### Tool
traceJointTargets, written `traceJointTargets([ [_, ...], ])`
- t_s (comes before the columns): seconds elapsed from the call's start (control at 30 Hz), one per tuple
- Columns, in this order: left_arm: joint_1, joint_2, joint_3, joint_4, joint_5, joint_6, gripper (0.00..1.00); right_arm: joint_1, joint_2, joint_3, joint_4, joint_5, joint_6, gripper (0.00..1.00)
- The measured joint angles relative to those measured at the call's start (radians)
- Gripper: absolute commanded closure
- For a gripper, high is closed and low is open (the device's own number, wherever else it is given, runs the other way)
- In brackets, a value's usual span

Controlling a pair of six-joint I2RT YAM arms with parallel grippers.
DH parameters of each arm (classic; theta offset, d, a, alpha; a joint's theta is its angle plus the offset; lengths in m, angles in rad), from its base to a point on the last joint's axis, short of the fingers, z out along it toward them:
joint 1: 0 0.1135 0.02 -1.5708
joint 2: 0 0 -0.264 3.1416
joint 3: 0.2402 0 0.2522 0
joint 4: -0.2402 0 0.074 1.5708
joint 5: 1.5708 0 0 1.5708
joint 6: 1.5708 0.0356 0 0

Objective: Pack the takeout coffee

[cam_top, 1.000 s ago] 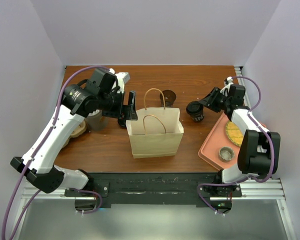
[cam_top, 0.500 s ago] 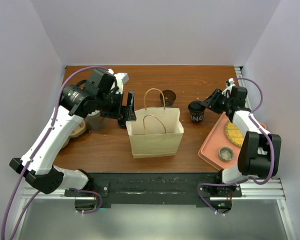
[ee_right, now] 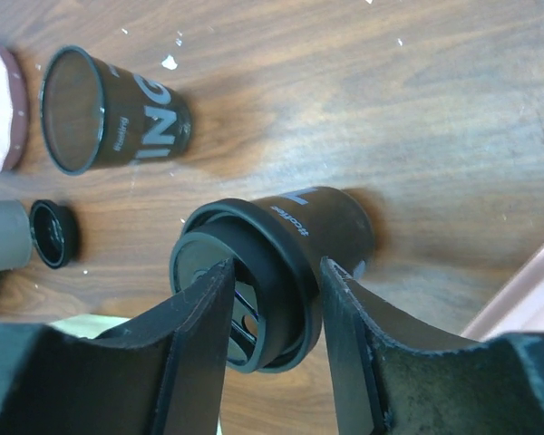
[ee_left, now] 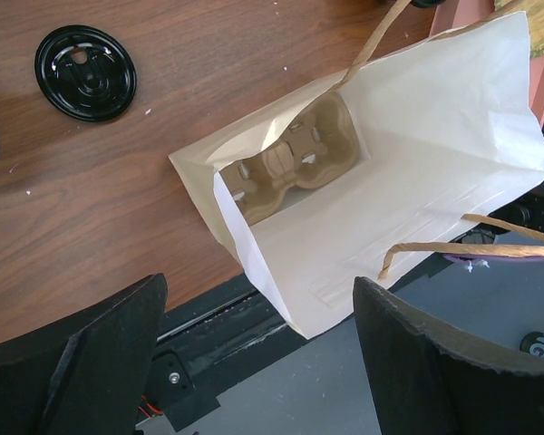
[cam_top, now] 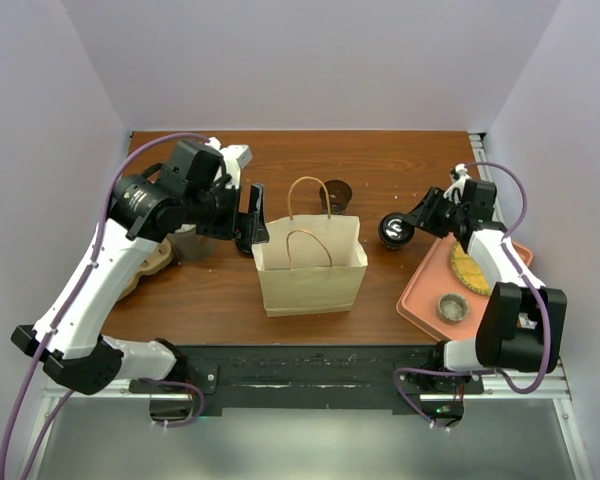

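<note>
The takeout coffee (cam_top: 394,230), a short dark cup with a black lid, is gripped by my right gripper (cam_top: 408,222) right of the paper bag (cam_top: 310,265). In the right wrist view the cup (ee_right: 295,237) is tilted, its lid facing the camera, with a finger on each side of the lid rim and my right gripper (ee_right: 272,294) shut on it. My left gripper (cam_top: 252,213) is open and empty at the bag's left edge. In the left wrist view it (ee_left: 263,362) hangs over the open bag (ee_left: 408,181), which holds a cardboard cup carrier (ee_left: 286,163).
A second dark cup without a lid (cam_top: 337,190) lies behind the bag, also in the right wrist view (ee_right: 109,109). A loose black disc lid (ee_left: 84,60) lies left of the bag. A grey cup (cam_top: 190,245) stands under the left arm. An orange tray (cam_top: 420,290) lies right.
The right gripper has turned the coffee cup from upright half a second ago to tilted with its lid showing, and drawn slightly toward me. The left arm has shifted a little left.
</note>
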Motion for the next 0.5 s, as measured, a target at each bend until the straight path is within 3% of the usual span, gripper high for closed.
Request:
traceJointTargets([
  [0.33, 0.0, -0.028, -0.025, -0.006, -0.016, 0.003, 0.1, 0.021, -0.002, 0.267, -0.294, 0.2, -0.04, 0.36],
  [0.5, 0.0, -0.06, -0.036, 0.025, -0.016, 0.0, 0.05, 0.172, -0.001, 0.378, -0.446, 0.38, -0.093, 0.3],
])
